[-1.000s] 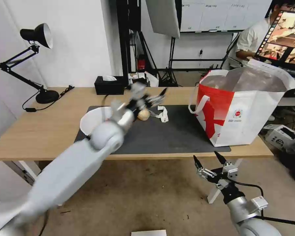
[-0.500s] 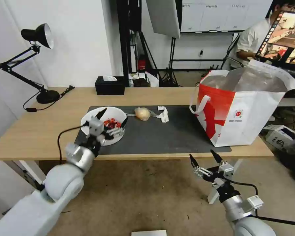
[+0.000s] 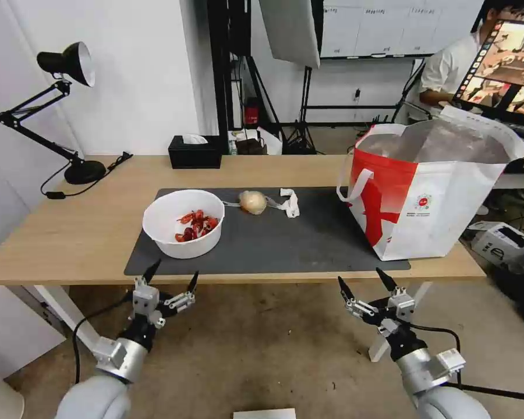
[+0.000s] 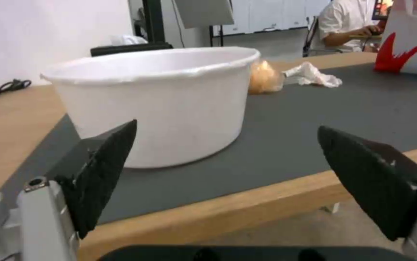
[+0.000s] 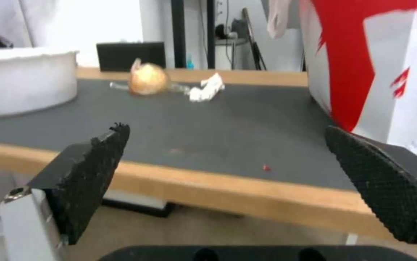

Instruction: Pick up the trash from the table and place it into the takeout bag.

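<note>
Drawing the left arm back from the white bowl (image 3: 183, 223) looks like the step in hand, and the bowl is serving as the landmark: the left gripper (image 3: 170, 279) is hanging just below the table (image 3: 70, 233) edge in front of it, claws spread wide and empty, while the right gripper (image 3: 365, 283) is waiting well off to the bowl's right, equally wide, below the takeout bag (image 3: 431, 192). Lifting the bowl well probably means pinching the rim and keeping the bowl level — the red shells (image 3: 195, 224) are sitting loose. Right of the bowl the wrapped ball (image 3: 253, 202) and crumpled wrapper (image 3: 289, 201) are lying on the mat (image 3: 297, 238). The bag's contents are staying out of sight behind its walls — and the bowl's wall is hiding the shells in the left wrist view.
</note>
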### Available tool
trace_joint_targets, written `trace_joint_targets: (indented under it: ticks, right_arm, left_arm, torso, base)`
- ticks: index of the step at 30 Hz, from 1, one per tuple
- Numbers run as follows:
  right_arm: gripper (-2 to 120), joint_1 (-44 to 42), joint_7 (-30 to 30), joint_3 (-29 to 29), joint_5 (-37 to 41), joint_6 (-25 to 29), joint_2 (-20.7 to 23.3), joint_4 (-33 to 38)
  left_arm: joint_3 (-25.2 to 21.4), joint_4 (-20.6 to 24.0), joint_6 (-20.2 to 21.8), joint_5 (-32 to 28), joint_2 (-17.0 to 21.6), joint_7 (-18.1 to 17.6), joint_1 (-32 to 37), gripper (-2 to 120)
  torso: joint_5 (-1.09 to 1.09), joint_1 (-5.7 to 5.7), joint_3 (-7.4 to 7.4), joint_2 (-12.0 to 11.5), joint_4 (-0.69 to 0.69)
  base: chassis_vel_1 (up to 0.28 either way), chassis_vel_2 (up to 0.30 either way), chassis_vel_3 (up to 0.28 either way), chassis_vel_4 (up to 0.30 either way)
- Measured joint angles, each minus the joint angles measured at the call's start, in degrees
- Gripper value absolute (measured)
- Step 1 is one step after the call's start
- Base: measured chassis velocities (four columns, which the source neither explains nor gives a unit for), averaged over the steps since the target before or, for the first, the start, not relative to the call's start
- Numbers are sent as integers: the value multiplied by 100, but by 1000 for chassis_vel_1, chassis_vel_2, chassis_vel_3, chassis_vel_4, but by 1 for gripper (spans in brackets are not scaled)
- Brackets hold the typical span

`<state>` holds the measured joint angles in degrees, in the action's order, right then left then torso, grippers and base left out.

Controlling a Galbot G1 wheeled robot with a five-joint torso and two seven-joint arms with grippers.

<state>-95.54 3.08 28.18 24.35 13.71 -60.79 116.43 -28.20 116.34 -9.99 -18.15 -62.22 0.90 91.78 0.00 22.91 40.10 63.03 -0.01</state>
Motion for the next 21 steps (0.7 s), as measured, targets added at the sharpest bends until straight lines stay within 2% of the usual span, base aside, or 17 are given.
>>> trace_joint_targets:
  ticks: [11, 21]
  right_arm:
    - [100, -166, 91, 18, -231, -27, -36, -71]
    - [100, -163, 79, 16, -271, -92, -43, -72]
  left_arm:
    - [117, -172, -12, 218, -215, 80, 73, 100]
    - [132, -332, -27, 205, -160, 95, -28, 100]
  torso:
    - [0, 1, 0, -1, 0]
    - [0, 1, 1, -1, 0]
  base:
    - [0, 0, 0, 0]
    - [0, 0, 0, 0]
